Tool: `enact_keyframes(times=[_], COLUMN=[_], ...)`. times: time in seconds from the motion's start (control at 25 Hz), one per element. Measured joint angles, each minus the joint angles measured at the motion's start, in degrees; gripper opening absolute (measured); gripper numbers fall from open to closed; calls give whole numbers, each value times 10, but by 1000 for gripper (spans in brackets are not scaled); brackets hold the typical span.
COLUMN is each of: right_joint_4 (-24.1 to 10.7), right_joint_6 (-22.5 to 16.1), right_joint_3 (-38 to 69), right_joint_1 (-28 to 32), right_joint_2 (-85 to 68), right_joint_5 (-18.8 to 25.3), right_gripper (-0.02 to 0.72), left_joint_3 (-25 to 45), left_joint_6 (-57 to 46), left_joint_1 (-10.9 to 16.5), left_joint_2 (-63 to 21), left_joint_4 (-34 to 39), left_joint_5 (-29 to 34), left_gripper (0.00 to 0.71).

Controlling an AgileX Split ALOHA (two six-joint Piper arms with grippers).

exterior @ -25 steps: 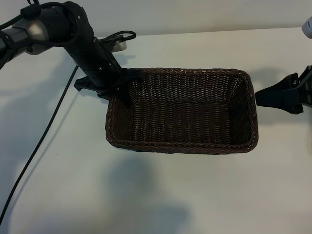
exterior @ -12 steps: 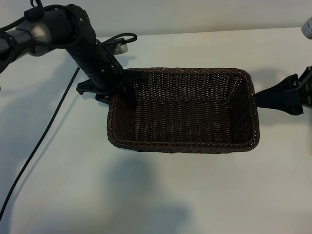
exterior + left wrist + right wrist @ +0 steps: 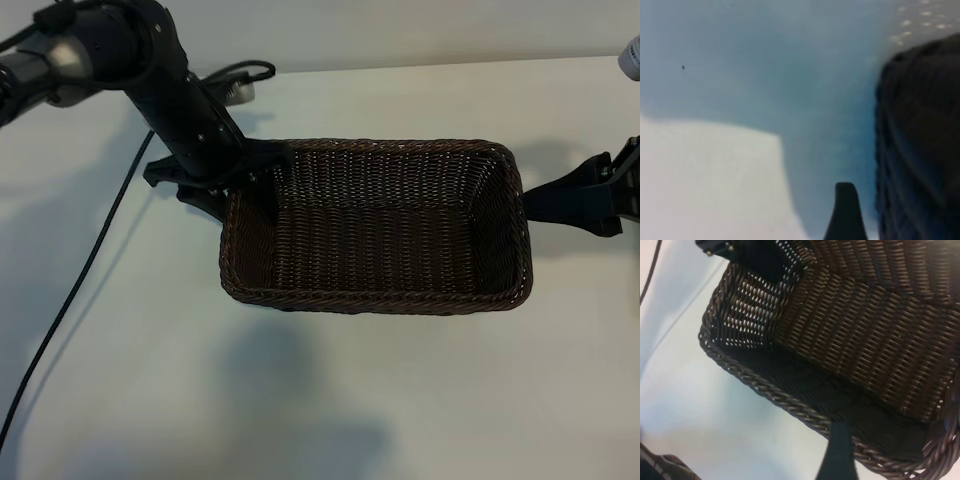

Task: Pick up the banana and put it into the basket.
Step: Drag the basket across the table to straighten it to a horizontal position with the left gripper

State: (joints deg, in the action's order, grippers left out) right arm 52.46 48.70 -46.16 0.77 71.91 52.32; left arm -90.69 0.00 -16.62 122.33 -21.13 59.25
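The dark brown wicker basket (image 3: 370, 300) lies mid-table, and its floor shows only weave. The banana is out of view in all frames. My left gripper (image 3: 240, 180) is low at the basket's left end, right against the rim. In the left wrist view one of its fingers (image 3: 845, 215) stands beside the basket's outer wall (image 3: 920, 150) with nothing against it; the gripper is open. My right gripper (image 3: 560, 200) waits just outside the basket's right end, open and holding nothing. Its finger (image 3: 840, 455) hangs over the braided rim (image 3: 790, 405).
A black cable (image 3: 80, 280) trails from the left arm across the table's left side to the front edge. A pale rounded object (image 3: 630, 55) shows at the far right edge. Bare white table lies in front of the basket.
The left arm has drawn slightly to the left at the basket's end. The basket shifted a little to the right early on and now lies still. The right arm has not moved.
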Motion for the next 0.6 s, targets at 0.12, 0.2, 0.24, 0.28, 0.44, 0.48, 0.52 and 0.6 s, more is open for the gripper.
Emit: enact_keyframes(times=[0.12,0.2,0.24,0.28,0.44,0.48,0.52,0.6], right_joint_4=[0,0,0,0,0,0,0,0], right_joint_6=[0,0,0,0,0,0,0,0], right_joint_3=[0,0,0,0,0,0,0,0], right_joint_1=[0,0,0,0,0,0,0,0], right_joint_2=[0,0,0,0,0,0,0,0], right_joint_5=[0,0,0,0,0,0,0,1], right_gripper=[594,594,594,594,594,594,594,594], left_joint_3=[0,0,0,0,0,0,0,0], left_joint_6=[0,0,0,0,0,0,0,0], left_joint_1=[0,0,0,0,0,1,2,13], left_joint_2=[-20,-33,-39,-48,-90,-102,-112,-132], left_joint_4=[1,2,4,7,40,54,64,85], left_joint_5=[4,8,10,13,32,36,41,53], left_gripper=[575,574,574,574,574,574,574,574])
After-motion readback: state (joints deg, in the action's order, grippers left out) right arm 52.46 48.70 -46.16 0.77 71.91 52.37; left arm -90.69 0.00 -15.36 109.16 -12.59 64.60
